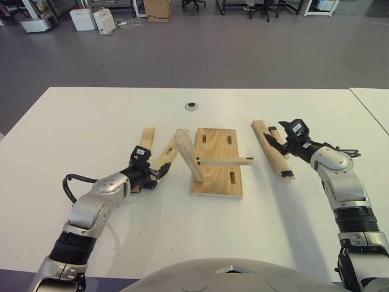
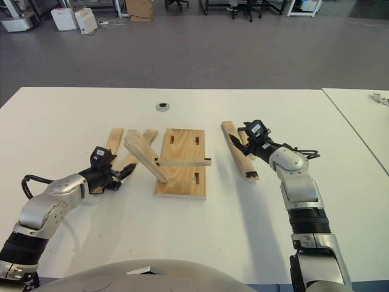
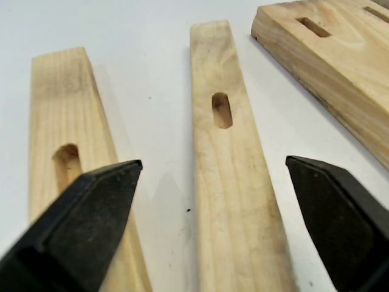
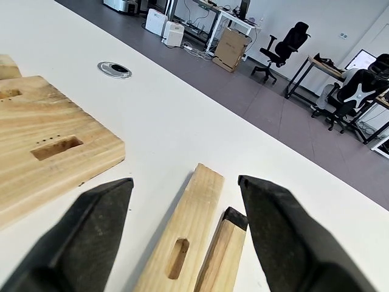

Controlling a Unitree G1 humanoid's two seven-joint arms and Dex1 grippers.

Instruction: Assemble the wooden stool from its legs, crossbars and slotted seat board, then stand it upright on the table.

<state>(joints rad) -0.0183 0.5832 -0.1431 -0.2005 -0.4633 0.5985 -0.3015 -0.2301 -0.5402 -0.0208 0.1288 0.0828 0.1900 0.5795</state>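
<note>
The slotted seat board (image 1: pixel 217 176) lies flat mid-table. One leg (image 1: pixel 189 155) stands tilted in a slot, and a thin crossbar (image 1: pixel 226 161) sticks out of it sideways. Two loose legs (image 1: pixel 147 140) (image 1: pixel 168 156) lie left of the board. My left gripper (image 3: pixel 213 163) is open low over them, its fingers either side of the nearer leg (image 3: pixel 234 182). Right of the board lie a long leg (image 4: pixel 182 243) and a shorter piece (image 4: pixel 228 243). My right gripper (image 4: pixel 185 182) is open just above their far ends.
A round dark grommet (image 1: pixel 192 106) sits in the table behind the seat board. The white table (image 1: pixel 91 121) has free room in front and on both sides. Beyond its far edge is open floor with chairs and boxes.
</note>
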